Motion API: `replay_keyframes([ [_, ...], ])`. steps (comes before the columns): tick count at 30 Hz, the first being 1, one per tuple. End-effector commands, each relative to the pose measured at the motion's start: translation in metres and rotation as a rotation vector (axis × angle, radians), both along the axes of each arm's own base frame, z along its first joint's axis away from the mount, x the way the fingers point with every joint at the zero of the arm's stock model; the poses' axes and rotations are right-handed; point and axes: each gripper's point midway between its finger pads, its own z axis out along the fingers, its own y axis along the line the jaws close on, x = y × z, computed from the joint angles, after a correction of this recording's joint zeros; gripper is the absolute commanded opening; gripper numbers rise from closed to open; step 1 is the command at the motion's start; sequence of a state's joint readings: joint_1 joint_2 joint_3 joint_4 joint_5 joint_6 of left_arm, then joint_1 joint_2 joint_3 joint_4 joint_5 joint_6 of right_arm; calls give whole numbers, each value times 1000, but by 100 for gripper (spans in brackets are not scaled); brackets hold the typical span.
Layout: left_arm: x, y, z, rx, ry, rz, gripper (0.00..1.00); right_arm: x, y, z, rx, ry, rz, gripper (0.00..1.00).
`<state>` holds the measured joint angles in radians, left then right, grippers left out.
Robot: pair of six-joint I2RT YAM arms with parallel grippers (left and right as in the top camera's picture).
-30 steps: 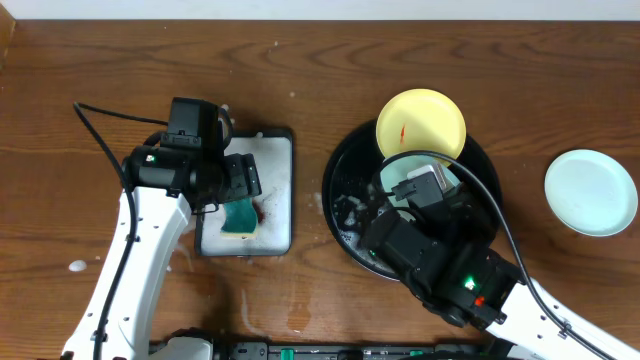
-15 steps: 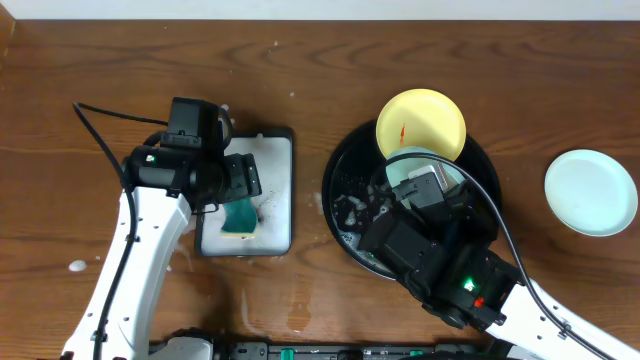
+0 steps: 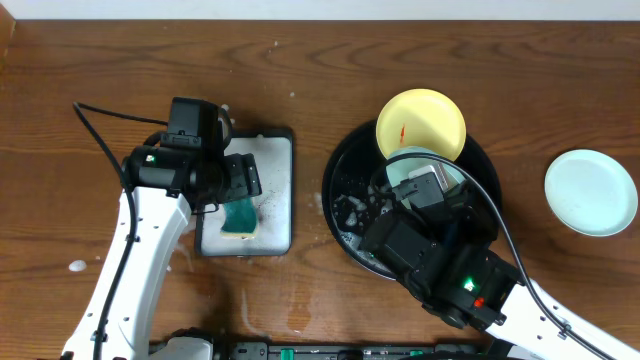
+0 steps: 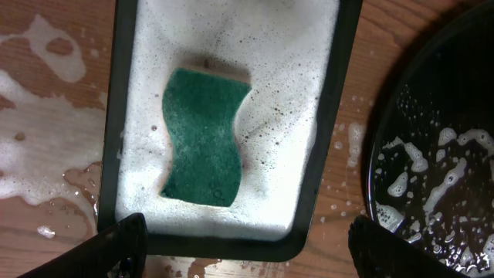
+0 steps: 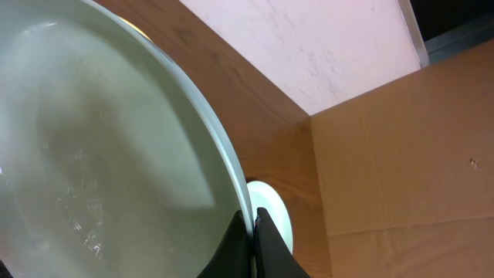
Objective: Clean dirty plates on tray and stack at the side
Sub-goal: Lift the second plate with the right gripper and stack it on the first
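Observation:
The large round black tray (image 3: 345, 195) sits right of centre with soap suds on it. A yellow plate (image 3: 420, 122) with a red smear rests on its far rim. My right gripper (image 5: 253, 232) is shut on the rim of a mint-green plate (image 5: 100, 154), which shows in the overhead view (image 3: 425, 162) tilted over the tray. A second mint-green plate (image 3: 590, 192) lies on the table at the far right, also in the right wrist view (image 5: 272, 208). My left gripper (image 4: 243, 251) is open and empty above the near edge of the soapy rectangular tray (image 4: 336, 131).
A green sponge (image 4: 204, 135) lies in the foam of the rectangular tray (image 3: 283, 190). Soapy puddles spread on the wood left of it (image 4: 38, 166). A cardboard box (image 5: 409, 170) stands beyond the table's right side.
The left gripper is still open above the green sponge, which still lies flat in the foam. The right gripper with its plate has barely shifted.

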<state>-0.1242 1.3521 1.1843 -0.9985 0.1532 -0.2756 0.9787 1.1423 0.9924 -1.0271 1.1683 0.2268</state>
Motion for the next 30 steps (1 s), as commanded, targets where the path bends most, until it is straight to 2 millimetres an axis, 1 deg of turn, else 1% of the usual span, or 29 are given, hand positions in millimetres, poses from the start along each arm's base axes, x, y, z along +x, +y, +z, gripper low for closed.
replay_keyframes([
  [1,1,0,4,-2,-7,-7,84,1,-2,16,8,-56,-13,1],
  [23,1,0,4,-2,-7,-7,84,1,-2,16,6,-55,-12,1],
  [25,1,0,4,-2,-7,-7,84,1,-1,16,30,-64,-18,1],
  [26,1,0,4,-2,-7,-7,84,1,1,14,64,-64,-19,1],
  [28,1,0,4,-2,-7,-7,84,3,8,3,127,-21,-7,1],
  [29,1,0,4,-2,-7,-7,84,5,4,0,120,-15,-26,1],
  [30,1,0,4,-2,-7,-7,84,9,-7,-3,110,-18,-73,1],
])
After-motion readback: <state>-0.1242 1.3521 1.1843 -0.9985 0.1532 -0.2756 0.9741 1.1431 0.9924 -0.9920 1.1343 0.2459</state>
